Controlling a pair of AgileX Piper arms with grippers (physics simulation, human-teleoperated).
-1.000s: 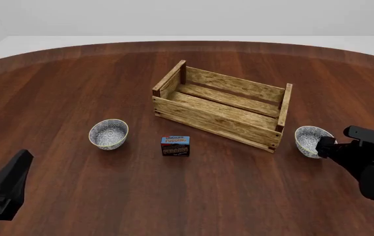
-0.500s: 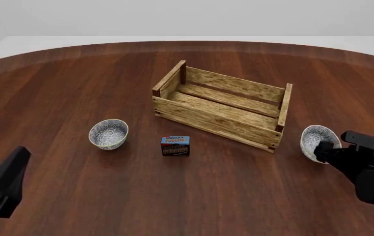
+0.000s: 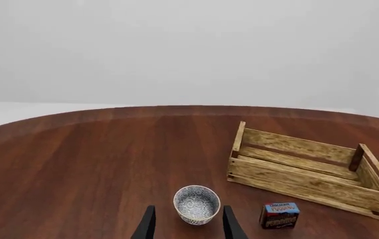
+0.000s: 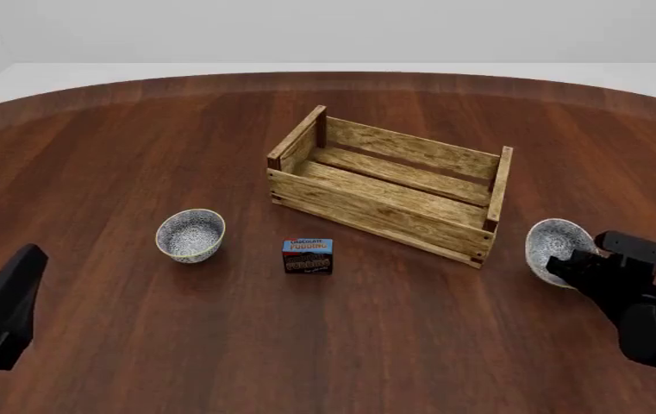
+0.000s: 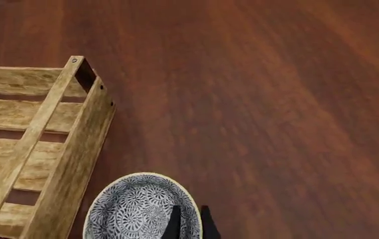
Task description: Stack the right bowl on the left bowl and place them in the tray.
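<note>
Right bowl (image 4: 555, 248): I have it tipped, mouth facing the crate, just off the tray's right end.
Right gripper (image 5: 189, 223): my wrist view shows the two fingers nearly together, pinching the bowl's rim, one inside and one outside.
Lift: from the front I can't quite tell whether the bowl is clear of the table (image 4: 132, 155).
Left bowl (image 4: 190, 235): upright on the table, left of the pudding box (image 4: 307, 256).
Left gripper (image 3: 189, 226): fingers spread wide and empty; the bowl sits well ahead of the tips, centred on the gap.
Tray (image 4: 388, 183): angled at mid-table, between the bowls and farther back.
</note>
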